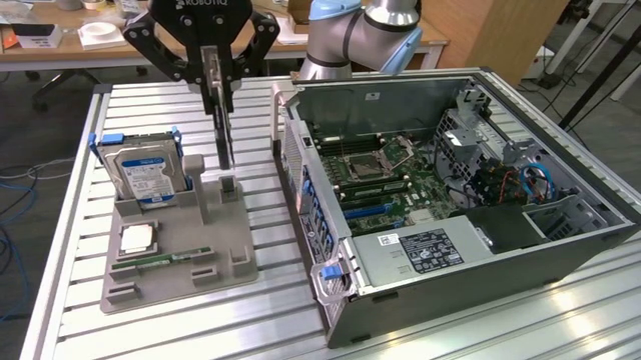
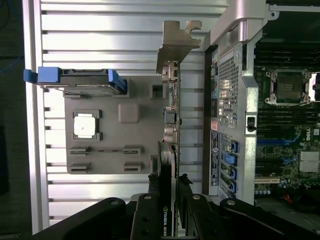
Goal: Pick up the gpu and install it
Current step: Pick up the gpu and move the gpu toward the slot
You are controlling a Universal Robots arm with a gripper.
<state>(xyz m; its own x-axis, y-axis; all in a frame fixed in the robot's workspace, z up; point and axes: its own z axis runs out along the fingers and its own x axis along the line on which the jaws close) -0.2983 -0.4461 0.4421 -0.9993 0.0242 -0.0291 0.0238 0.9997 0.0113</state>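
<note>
Silver at its bracket end, the gpu [image 1: 224,135] hangs edge-on in the gripper [image 1: 221,79], jaws pinched narrow on it, above the grey fixture [image 1: 215,247] beside the open case [image 1: 451,292]; keeping it plumb should aid clearance; whether its lower edge touches the fixture is unclear

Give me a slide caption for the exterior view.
End effector grips the gpu upright over the grey parts tray, beside the open computer case.

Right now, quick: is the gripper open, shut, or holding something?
Gripper: fingers closed on the gpu, which hangs edge-on below them.
</note>
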